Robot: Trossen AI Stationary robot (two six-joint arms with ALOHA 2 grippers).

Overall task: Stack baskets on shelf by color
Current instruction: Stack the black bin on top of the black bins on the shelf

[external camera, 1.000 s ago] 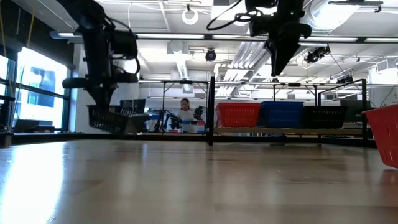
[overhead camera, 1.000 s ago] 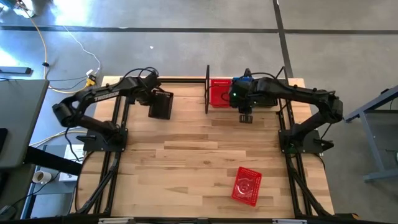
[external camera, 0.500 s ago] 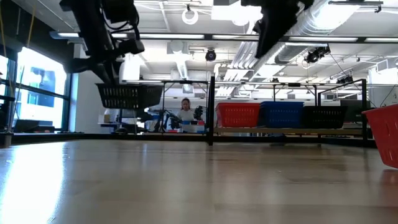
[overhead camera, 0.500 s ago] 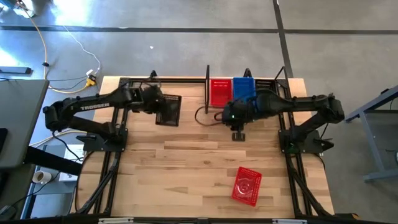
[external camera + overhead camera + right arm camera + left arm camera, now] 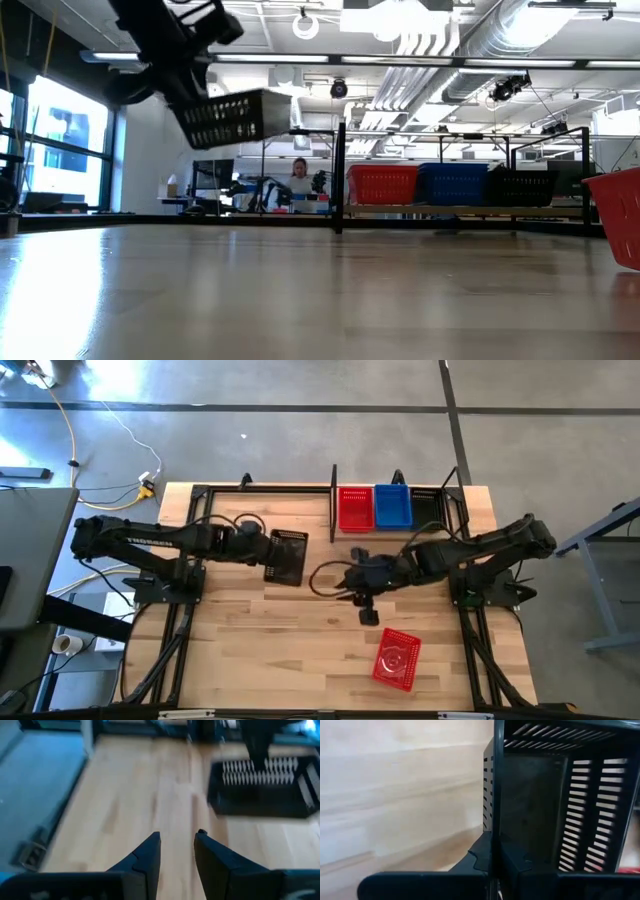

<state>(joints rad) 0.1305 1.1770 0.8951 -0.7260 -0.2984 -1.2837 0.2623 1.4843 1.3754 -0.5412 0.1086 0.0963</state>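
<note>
My left gripper (image 5: 268,550) is shut on a black mesh basket (image 5: 287,556), which hangs above the table left of centre and shows high up in the low view (image 5: 230,118). My right gripper (image 5: 368,616) hovers open and empty over the table's middle, beyond a red basket (image 5: 397,657) that lies on the table near the front. The shelf (image 5: 334,510) at the far edge holds a red basket (image 5: 354,508), a blue basket (image 5: 392,506) and a black basket (image 5: 426,505) side by side on its base. My left gripper pinches one side wall (image 5: 492,820) of the black basket, with one finger (image 5: 481,856) outside the wall and the other inside the basket. The fingers come from the table's left, slanting down. The basket is lifted clear of the table and tilted.
Black arm frames run along the table's left (image 5: 185,610) and right (image 5: 478,630) sides. Bare wood lies between the held basket and the shelf. Beyond the table, in the room, a person (image 5: 298,180) shows.
My left gripper has carried the black basket up and toward the table's right and near side, and the basket has turned and tipped. My right gripper, still open and empty, has swung from in front of the shelf toward the near edge and tipped up.
</note>
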